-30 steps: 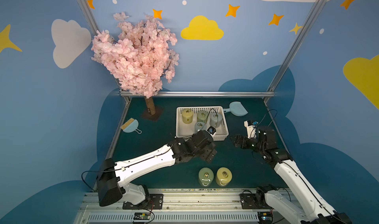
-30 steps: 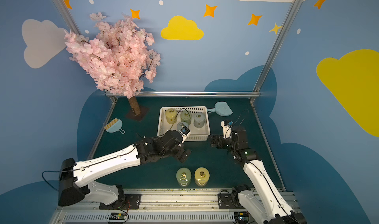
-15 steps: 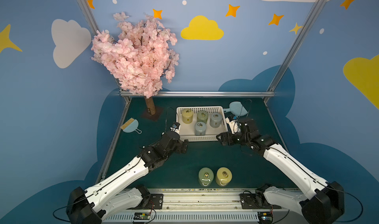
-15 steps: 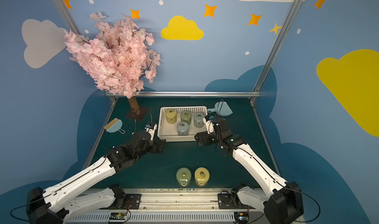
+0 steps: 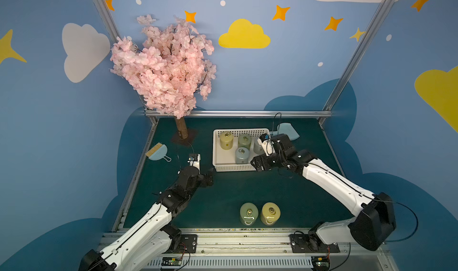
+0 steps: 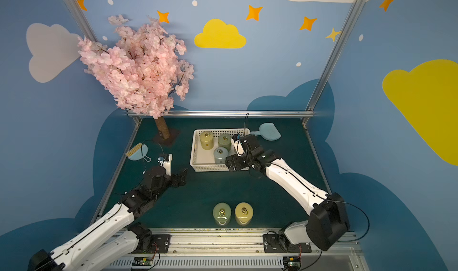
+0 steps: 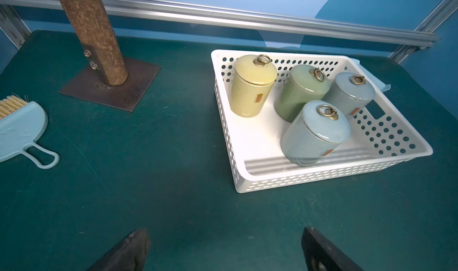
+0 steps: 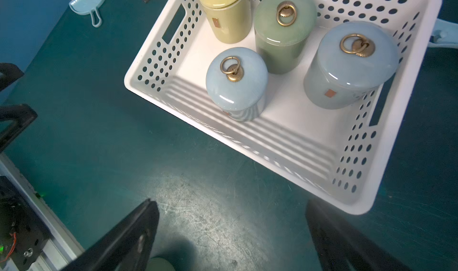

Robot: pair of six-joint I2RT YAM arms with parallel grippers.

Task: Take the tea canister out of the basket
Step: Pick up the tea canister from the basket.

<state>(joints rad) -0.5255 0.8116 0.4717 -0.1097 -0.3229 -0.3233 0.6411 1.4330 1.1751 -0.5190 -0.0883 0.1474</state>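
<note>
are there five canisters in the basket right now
No, the left wrist view shows four in the basket: a yellow canister, a green canister, a back blue canister and a front blue canister.

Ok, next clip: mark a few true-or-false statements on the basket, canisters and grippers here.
1. The basket holds four canisters. True.
2. The left gripper is shut on a canister. False: it is open, empty, outside the basket.
3. Two canisters stand on the table outside the basket. True.
4. The dustpan lies inside the basket. False: it lies on the table beside the basket's far corner.
5. The right gripper is open and holds nothing. True.
</note>
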